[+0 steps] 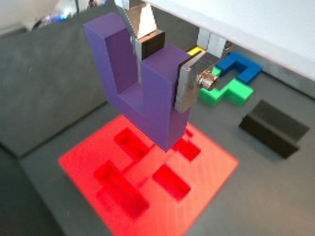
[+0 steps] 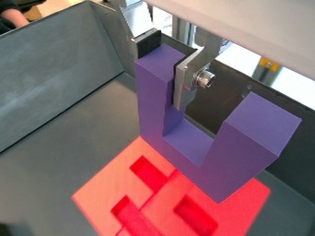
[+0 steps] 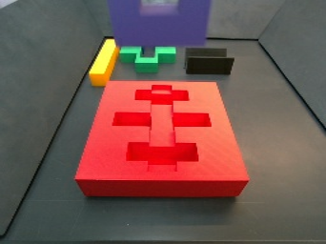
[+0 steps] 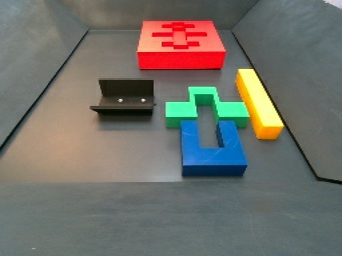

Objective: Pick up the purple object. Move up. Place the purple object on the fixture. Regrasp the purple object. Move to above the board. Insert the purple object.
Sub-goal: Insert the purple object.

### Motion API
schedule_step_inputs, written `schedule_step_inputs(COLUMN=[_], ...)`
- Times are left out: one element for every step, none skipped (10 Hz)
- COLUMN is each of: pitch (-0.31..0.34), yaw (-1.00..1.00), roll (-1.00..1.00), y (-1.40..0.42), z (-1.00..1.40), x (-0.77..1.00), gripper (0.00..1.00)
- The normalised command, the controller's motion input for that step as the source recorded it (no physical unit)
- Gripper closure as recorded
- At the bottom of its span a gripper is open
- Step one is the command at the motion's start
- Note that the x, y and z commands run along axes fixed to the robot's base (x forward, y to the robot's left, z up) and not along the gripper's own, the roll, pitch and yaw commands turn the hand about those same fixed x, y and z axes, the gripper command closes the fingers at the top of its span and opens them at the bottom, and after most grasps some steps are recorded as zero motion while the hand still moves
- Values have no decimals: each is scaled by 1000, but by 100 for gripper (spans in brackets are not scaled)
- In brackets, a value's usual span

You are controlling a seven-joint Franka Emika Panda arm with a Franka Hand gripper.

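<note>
My gripper is shut on one prong of the purple object, a U-shaped block hanging with its prongs up and base down. Both wrist views show the grasp, with the free prong to the side. The red board with its cross-shaped cutouts lies below the block, apart from it, and shows in both wrist views. In a side view the purple object hangs above the board's far end. The black fixture stands empty beyond the board. The other side view shows the board and the fixture, not the gripper.
A yellow bar, a green cross block and a blue U-shaped block lie on the dark floor beyond the board, next to the fixture. Grey walls close in the workspace on the sides.
</note>
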Motion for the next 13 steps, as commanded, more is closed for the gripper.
schedule_step_inputs(pitch=[-101, -89, -107, 0, 0, 0, -11, 0, 0, 0, -29, -50, -69], yaw=[149, 154, 140, 0, 0, 0, 0, 0, 0, 0, 0, -6, -97], roll=[113, 94, 23, 59, 0, -91, -219, -301, -199, 0, 20, 121, 156], y=[-763, -749, -697, -703, -489, -143, 0, 0, 29, 31, 74, 157, 231], z=[-417, -406, -397, -403, -411, -269, -217, -206, -183, -240, -383, -377, -380], x=[397, 426, 343, 69, 26, 134, -34, 0, -9, 0, 0, 94, 166], gripper=[100, 100, 100, 100, 100, 100, 100, 100, 100, 100, 100, 100, 100])
